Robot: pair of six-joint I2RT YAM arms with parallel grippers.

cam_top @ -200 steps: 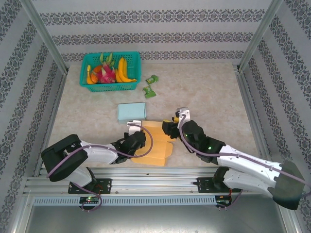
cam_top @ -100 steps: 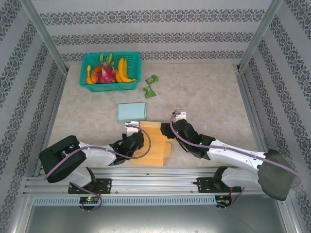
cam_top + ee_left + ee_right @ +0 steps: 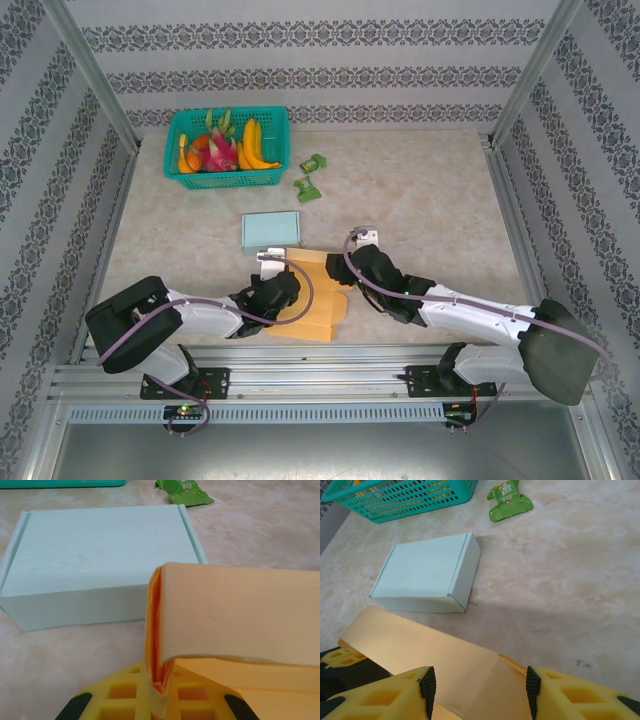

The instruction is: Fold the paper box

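The orange paper box (image 3: pixel 322 305) lies by the middle of the table's (image 3: pixel 430 190) near edge, mostly flat, its left flap raised and pinched by the left gripper (image 3: pixel 159 700), while the right gripper (image 3: pixel 476 690) straddles its far right corner with jaws spread, so most folds seem left to do

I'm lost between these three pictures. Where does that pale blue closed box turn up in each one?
Top external: the pale blue box sits mid-table, just beyond the orange paper box.
Left wrist: upper left, behind the raised orange flap.
Right wrist: left of centre, beyond the orange sheet.
Shared landmark: the orange paper box, always just in front of it.
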